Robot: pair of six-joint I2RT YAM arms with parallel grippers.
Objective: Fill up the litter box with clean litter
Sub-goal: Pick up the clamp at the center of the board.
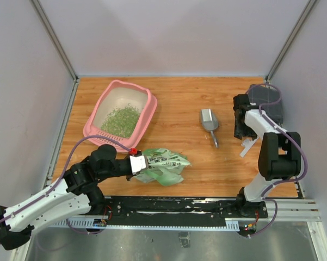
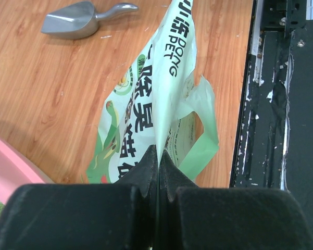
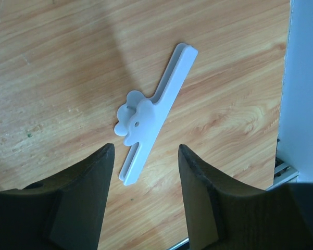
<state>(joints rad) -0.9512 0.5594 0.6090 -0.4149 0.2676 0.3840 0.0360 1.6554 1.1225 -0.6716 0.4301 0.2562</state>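
Pink litter box (image 1: 92, 128) at far left, holding clean litter (image 1: 121, 120). Note left gripper (image 2: 157, 156) clenched on bag (image 2: 161, 88), right gripper (image 3: 146, 156) released over clip (image 3: 169, 78). Expect possible slippage or tearing of thin film, scattering any residual granules across table (image 1: 185, 98)

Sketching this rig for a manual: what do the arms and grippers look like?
The left arm and right arm have white links, black joints, lilac cables. A red tab sits near the left gripper; fingers are black wedges.
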